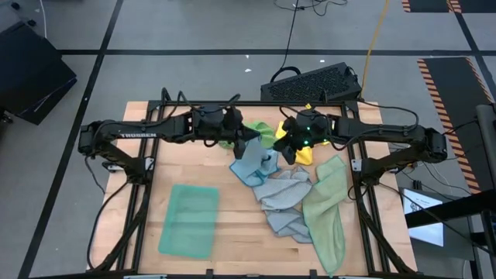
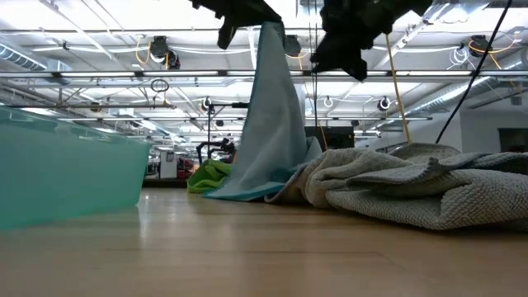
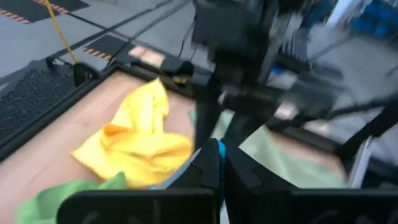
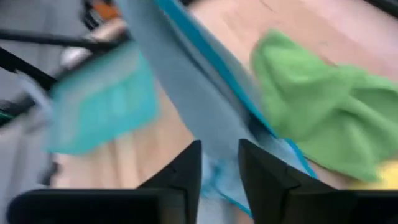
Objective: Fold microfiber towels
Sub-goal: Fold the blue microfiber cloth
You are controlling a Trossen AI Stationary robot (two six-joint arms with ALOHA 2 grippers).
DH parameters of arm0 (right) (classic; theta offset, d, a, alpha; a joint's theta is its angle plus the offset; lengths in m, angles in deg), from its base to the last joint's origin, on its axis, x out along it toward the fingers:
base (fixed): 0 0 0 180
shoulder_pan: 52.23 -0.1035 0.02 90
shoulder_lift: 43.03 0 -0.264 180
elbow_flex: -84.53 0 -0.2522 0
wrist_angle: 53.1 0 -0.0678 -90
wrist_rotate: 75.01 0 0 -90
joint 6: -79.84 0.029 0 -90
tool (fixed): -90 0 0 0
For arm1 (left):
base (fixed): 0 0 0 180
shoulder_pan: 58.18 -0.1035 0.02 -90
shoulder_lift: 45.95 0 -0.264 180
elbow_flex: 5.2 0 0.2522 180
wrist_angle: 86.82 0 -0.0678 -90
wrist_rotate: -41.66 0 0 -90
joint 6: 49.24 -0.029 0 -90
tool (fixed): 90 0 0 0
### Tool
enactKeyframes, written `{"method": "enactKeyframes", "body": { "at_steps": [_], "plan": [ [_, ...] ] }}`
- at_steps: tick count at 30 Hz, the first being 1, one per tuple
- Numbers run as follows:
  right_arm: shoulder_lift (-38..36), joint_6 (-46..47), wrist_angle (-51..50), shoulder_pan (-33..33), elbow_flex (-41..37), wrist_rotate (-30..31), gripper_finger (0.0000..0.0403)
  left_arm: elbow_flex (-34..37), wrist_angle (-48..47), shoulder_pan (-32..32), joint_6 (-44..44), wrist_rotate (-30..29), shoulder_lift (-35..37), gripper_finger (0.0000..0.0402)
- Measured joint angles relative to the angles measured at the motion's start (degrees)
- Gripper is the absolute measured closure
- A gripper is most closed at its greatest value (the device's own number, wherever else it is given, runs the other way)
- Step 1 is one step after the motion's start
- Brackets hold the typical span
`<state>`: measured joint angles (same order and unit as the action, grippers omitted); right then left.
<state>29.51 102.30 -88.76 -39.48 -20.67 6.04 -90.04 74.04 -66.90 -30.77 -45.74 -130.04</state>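
A light blue towel (image 2: 268, 124) hangs in a tall peak from my left gripper (image 1: 242, 143), which is shut on its top. My right gripper (image 4: 219, 168) stands open just to the right of that towel, fingers apart with the blue cloth (image 4: 186, 93) ahead of them. A teal plastic bin stands at the near left. Grey (image 1: 283, 198) and pale sage (image 1: 325, 213) towels lie crumpled at the near right. Yellow (image 3: 137, 140) and bright green (image 4: 317, 112) towels lie bunched toward the far edge. My left gripper pinches the light blue towel's top edge (image 3: 219, 147) between its two shut fingers, only a thin blue rim showing between them. The fingers come nearly level from the table's left. The towel hangs below them, its lower part (image 2: 247, 190) resting on the table against the grey towel.
A black mesh-faced case with a handle sits beyond the table's far edge. Bare wood (image 1: 240, 232) lies between the teal bin and the grey pile. The arms' frame rails (image 1: 139, 209) run along both sides of the table.
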Motion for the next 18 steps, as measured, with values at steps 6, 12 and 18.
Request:
{"method": "enactKeyframes", "body": {
  "at_steps": [6, 12, 18],
  "plan": [
    [-0.6, -4.3, -3.4, -0.1, -0.9, 1.5, 0.0254, 0.0, -0.3, -0.3, 3.3, 2.5, 1.2, 0.0400],
    [-0.6, 2.8, 2.8, 0.3, -7.8, 1.5, 0.0248, 0.0, -5.9, 0.3, 5.7, 5.2, 2.0, 0.0400],
    [0.1, 17.6, 10.0, 1.5, -13.3, 1.0, 0.0246, 0.1, -13.6, 4.2, 4.0, 8.0, 1.9, 0.0399]
  ]
}}
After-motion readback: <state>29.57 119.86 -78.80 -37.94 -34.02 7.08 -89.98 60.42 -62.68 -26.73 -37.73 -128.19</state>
